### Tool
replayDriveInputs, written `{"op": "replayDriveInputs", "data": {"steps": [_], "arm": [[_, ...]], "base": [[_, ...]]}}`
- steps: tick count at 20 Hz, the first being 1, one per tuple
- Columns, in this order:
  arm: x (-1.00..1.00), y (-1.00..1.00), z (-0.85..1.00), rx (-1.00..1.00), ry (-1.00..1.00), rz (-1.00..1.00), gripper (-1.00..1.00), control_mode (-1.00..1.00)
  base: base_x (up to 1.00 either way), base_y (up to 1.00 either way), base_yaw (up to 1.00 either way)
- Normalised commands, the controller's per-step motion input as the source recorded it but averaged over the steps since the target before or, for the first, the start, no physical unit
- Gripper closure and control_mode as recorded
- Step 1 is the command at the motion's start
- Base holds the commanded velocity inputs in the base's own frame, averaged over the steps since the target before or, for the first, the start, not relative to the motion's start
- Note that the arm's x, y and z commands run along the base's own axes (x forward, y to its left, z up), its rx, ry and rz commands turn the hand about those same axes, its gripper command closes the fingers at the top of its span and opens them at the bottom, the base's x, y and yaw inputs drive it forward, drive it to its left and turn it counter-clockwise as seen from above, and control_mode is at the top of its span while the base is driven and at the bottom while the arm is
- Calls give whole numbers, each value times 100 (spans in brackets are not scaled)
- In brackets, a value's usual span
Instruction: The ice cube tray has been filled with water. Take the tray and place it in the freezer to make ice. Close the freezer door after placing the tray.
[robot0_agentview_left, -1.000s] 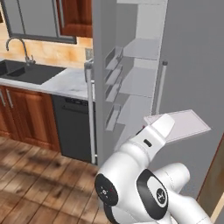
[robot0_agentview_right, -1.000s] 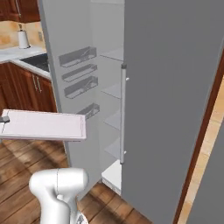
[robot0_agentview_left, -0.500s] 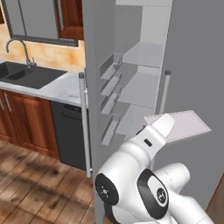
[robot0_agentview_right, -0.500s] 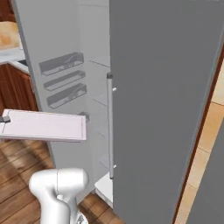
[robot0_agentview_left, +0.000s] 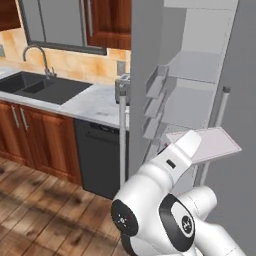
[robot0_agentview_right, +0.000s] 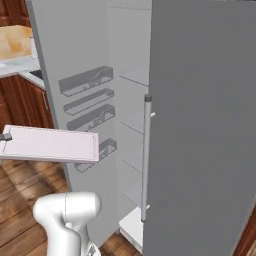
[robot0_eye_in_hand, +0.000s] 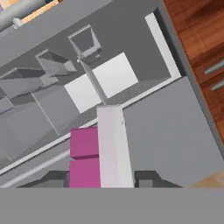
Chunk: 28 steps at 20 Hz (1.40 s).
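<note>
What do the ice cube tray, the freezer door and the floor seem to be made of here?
Ice cube tray: probably plastic, judging by its thin flat pale pinkish slab with a smooth, even surface.
Freezer door: looks like painted or coated metal, matte grey with no shine; its pale inner bins suggest plastic.
Floor: wood planks, brown with visible grain and board seams.

White arm (robot0_agentview_left: 165, 210) folded low, elbow bulging forward; wrist angled upward; gripper (robot0_eye_in_hand: 107, 177) with jaws clamped wide on the ice cube tray (robot0_agentview_right: 50, 144), carried level.
</note>
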Motion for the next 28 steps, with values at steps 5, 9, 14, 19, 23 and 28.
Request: {"op": "replayDriveInputs", "data": {"steps": [5, 9, 14, 19, 23, 28], "arm": [[0, 0, 0, 0, 0, 0, 100, 100], [0, 0, 0, 0, 0, 0, 100, 100], [0, 0, 0, 0, 0, 0, 100, 100], [0, 0, 0, 0, 0, 0, 100, 100], [0, 0, 0, 0, 0, 0, 100, 100], [0, 0, 0, 0, 0, 0, 100, 100]], "base": [[53, 31, 1], [4, -9, 0], [-13, -39, 0], [-13, -40, 2], [-2, -33, 3], [16, -4, 6]]}}
